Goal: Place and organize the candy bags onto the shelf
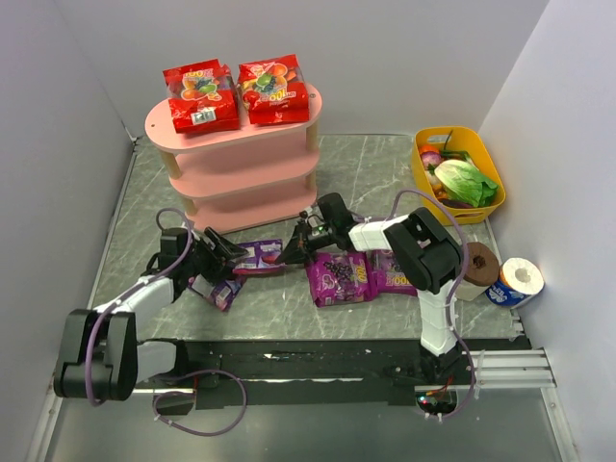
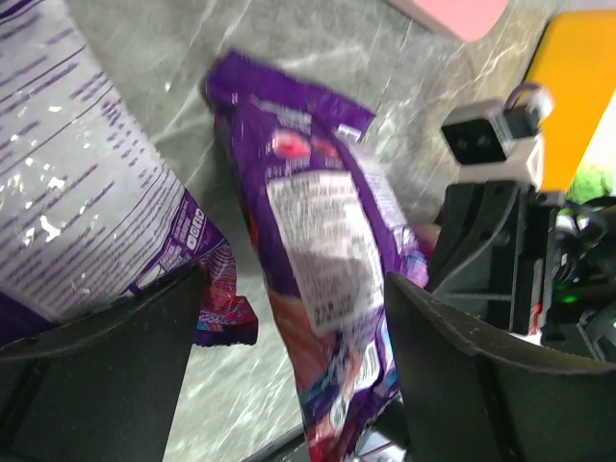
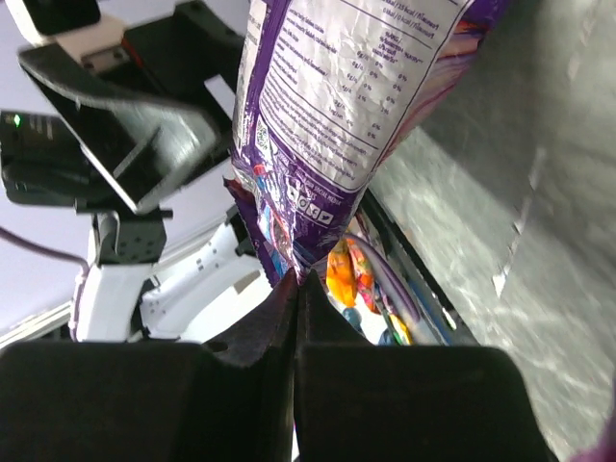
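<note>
Six packets in all. One blue-violet candy bag (image 1: 258, 256) hangs in front of the pink shelf (image 1: 231, 132), its edge clamped in the right hand (image 3: 296, 289), fingers pressed together. It lies between the spread fingers of the left hand (image 1: 229, 252). A second blue-violet bag (image 1: 219, 291) lies just beside that hand. Two grape candy bags (image 1: 337, 279) (image 1: 393, 274) rest on the worktop (image 1: 385, 173), and two red candy bags (image 1: 201, 94) (image 1: 272, 89) lie on the top tier.

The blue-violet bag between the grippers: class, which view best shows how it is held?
Right wrist: the right gripper is pinched shut on an edge of the blue-violet bag. Left wrist shows its printed back between the fingers of the open left gripper. Top external shows it small, between both grippers.
</note>
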Available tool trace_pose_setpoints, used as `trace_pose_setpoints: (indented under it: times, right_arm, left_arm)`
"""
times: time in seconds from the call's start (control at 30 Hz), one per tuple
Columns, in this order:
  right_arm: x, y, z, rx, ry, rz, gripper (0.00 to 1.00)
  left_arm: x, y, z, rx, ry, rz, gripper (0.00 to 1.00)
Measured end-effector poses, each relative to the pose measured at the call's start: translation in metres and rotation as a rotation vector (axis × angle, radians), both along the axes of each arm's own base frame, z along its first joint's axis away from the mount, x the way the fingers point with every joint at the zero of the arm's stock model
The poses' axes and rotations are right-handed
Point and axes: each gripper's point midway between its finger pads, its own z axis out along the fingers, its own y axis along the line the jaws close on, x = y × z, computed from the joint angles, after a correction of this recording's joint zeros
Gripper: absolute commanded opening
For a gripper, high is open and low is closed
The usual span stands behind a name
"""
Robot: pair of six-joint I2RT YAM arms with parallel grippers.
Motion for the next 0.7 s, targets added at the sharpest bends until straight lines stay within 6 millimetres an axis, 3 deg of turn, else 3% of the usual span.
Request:
trace_pose_setpoints:
  times: [0.17,0.37,0.7]
  right_arm:
    - [-0.005,-0.01,-0.003,-0.032,-0.001,0.023,0.0]
    - [-0.01,-0.017,-0.007,-0.057,-0.006,0.045,0.0]
    - [-0.009,-0.018,-0.002,-0.045,0.003,0.045,0.0]
  left_arm:
    - [0.008,-0.005,0.0,-0.036,-0.004,0.01,0.8]
    - [0.005,-0.012,0.004,-0.078,0.011,0.0,0.89]
    - [-0.004,-0.018,0.036,-0.139,-0.029,0.002,0.88]
